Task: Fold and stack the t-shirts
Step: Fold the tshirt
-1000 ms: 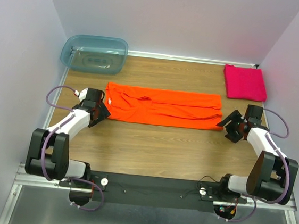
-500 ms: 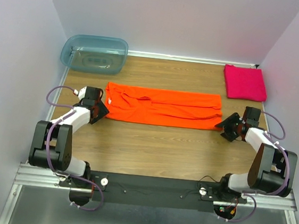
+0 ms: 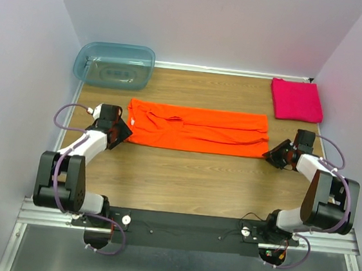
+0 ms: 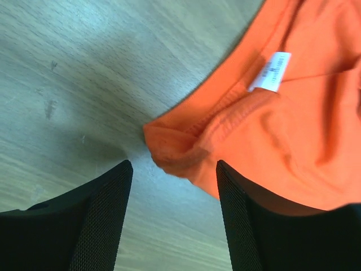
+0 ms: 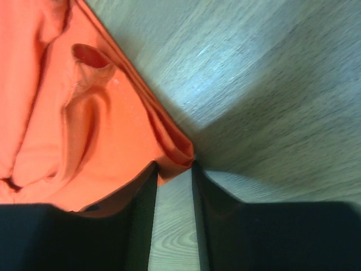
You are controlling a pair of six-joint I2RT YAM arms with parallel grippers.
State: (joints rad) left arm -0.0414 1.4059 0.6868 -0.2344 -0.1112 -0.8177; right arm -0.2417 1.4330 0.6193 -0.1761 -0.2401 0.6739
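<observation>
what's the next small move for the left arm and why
Probably shut the left gripper on the orange shirt. Its jaws stand open astride the shirt's near corner, not pinching it, while the right gripper stands narrow at the other near corner, so both ends could then lift together.

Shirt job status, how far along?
Done: pink t-shirt lies folded square at the far right corner; orange t-shirt is folded into a long strip. In hand: left tool open around its near left corner, right tool narrow at its near right corner. Left: crosswise folds, then stacking.
</observation>
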